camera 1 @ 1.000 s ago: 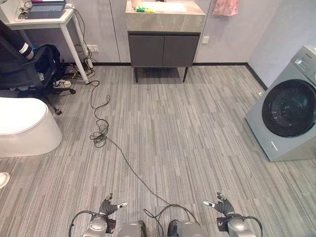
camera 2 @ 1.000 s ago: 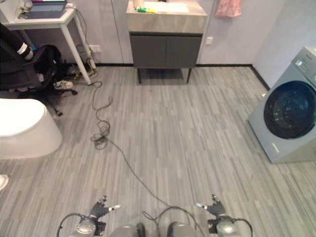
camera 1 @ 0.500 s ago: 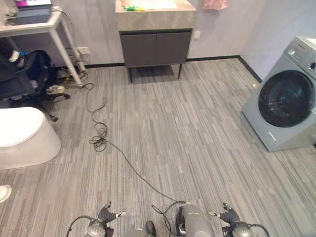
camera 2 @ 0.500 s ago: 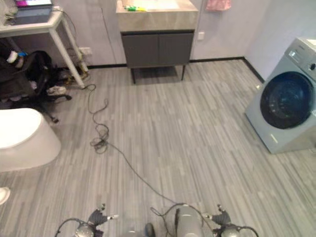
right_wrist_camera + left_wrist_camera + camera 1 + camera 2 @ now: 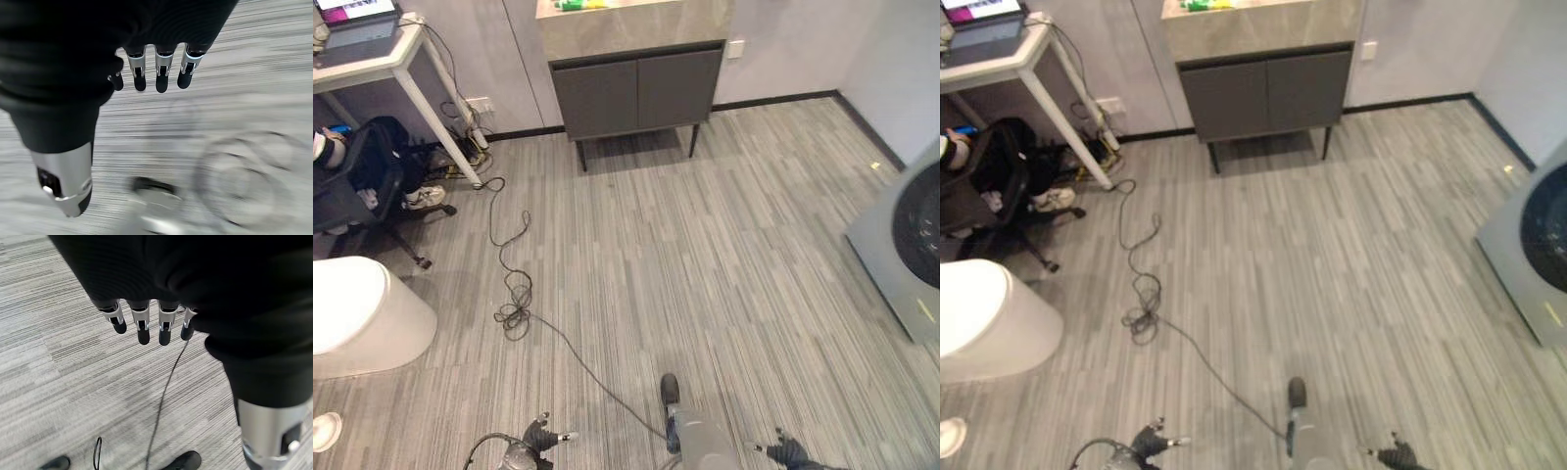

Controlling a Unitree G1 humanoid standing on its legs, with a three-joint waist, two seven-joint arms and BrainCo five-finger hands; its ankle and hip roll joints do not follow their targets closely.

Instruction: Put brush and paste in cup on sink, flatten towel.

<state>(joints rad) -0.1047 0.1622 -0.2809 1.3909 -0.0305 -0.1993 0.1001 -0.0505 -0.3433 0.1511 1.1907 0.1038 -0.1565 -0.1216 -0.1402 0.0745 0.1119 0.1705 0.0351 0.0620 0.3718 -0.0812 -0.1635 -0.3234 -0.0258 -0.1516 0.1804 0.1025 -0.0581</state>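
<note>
The sink cabinet [image 5: 636, 83] stands against the far wall, grey doors under a stone top. A green and yellow item [image 5: 574, 5] lies on the top's left part; I cannot tell what it is from here. My left hand [image 5: 541, 440] hangs low at the picture's bottom edge, and its fingers [image 5: 143, 329] are straight over bare floor, holding nothing. My right hand [image 5: 790, 452] sits low on the other side. Its fingers [image 5: 162, 74] are also straight and empty.
A white rounded fixture [image 5: 362, 313] sits on the floor at the left. Behind it are a black office chair [image 5: 367, 181] and a white desk [image 5: 372, 59] with a laptop. A washing machine [image 5: 906, 255] stands at the right edge. Wood-look floor stretches between me and the cabinet.
The whole picture has shifted, so the camera has moved: the cabinet looks closer and the washing machine sits further right. Both hands stay low and open.
</note>
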